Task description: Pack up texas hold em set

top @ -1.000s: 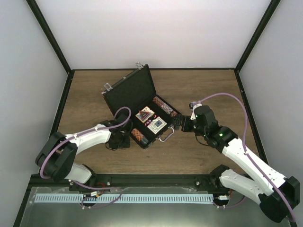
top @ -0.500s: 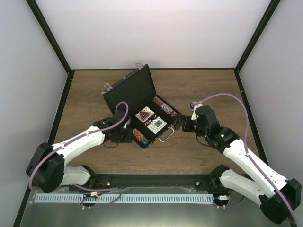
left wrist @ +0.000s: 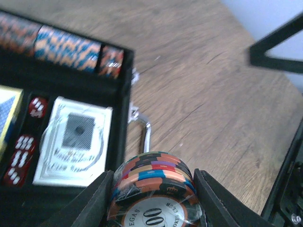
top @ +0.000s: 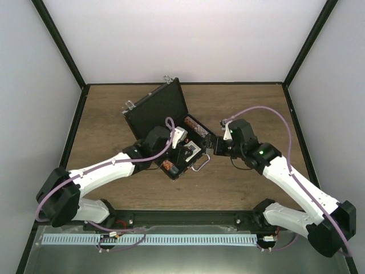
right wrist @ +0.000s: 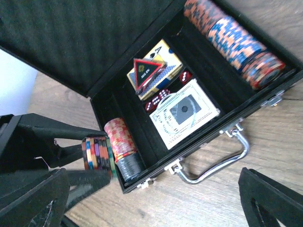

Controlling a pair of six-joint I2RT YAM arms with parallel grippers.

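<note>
Over the tray of the open case, my left gripper pinches a chip stack across its rim. The stack looks dense, stiff, seemingly film-wrapped and slick, so I'd hold it mid-height. My right gripper waits spread wide at 3 o'clock. Since a second ago, the left gripper has swung in from 8 o'clock.

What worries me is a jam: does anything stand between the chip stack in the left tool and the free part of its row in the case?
Nothing visible does. The left tool holds the chip stack beside the red stack and black stack filling the row's handle end; the row's hinge end looks bare.
</note>
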